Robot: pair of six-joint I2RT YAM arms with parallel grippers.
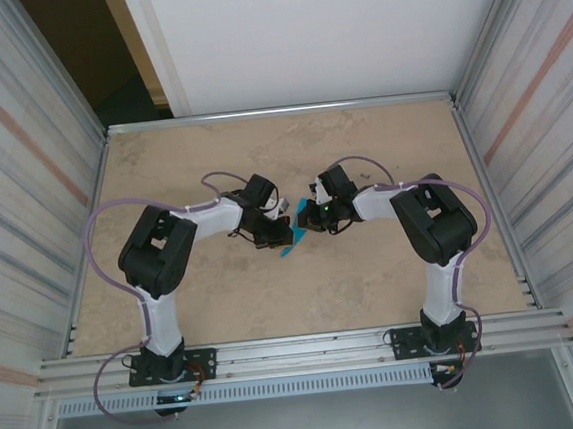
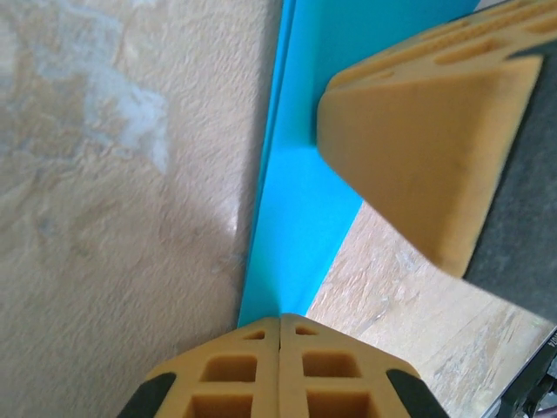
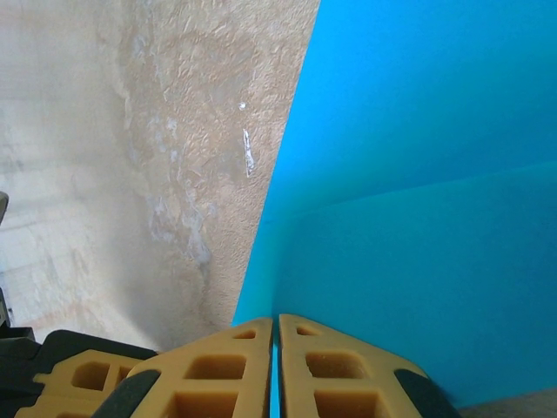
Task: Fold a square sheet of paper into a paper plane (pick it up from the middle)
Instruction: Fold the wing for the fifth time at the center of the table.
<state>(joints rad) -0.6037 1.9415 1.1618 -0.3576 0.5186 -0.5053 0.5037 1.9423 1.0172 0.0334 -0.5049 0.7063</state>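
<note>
Spanning both tools, the square sheet of paper [image 3: 418, 174] was pinched in the left gripper [image 2: 279, 318] and in the right gripper [image 3: 275, 318].

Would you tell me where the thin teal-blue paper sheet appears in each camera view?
Top external: the thin teal-blue paper sheet sits mid-table between the left tool and right tool.
Left wrist: the sheet runs from top centre down into the shut left tool.
Right wrist: the sheet covers the right half, pinched by the right tool.
Shared landmark: the mottled beige tabletop beside it.
</note>
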